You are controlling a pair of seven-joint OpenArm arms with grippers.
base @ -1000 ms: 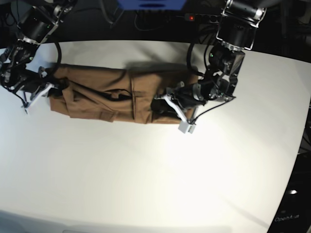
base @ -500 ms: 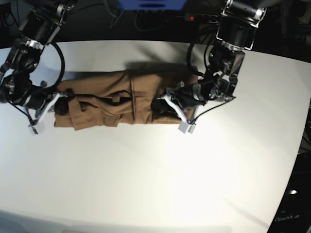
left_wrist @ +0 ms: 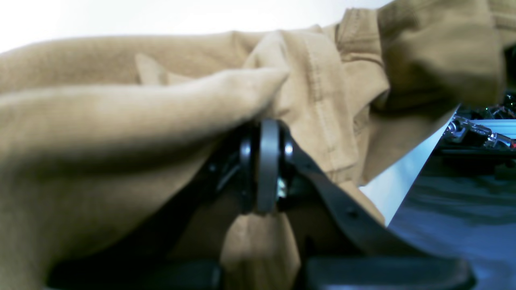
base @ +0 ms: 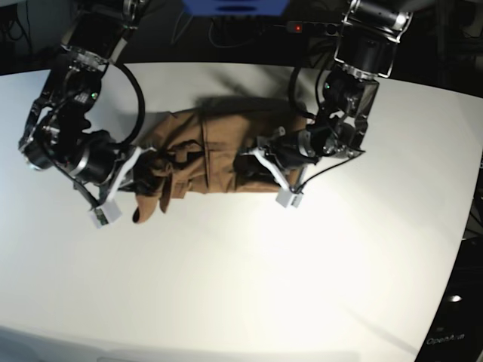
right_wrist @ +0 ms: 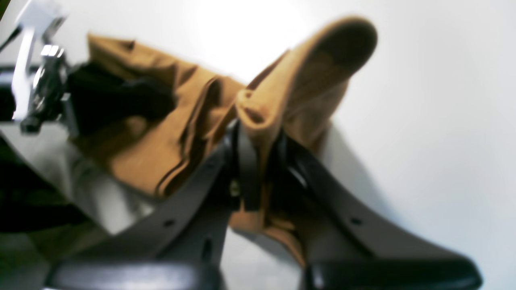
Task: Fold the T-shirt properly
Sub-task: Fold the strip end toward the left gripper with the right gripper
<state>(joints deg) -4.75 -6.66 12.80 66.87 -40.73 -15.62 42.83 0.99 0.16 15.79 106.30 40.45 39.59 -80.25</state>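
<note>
Cloth lies on a white table (base: 226, 286): a tan T-shirt (base: 219, 151), folded into a creased band near the far edge. The right gripper (right_wrist: 258, 161), toward the left edge, pinches one end of the shirt between pressed-together jaws and holds it raised, a fold drooping beside it. The left gripper (left_wrist: 266, 165) clamps the band's other end, low against the tabletop.

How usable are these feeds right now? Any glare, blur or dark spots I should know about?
Base view: sharp, but a bright glare patch washes out the table below the T-shirt; the background is dark. Right wrist view: soft and blurred, white table blown out behind the right gripper. Left wrist view: cloth too close and out of focus around the left gripper.
</note>
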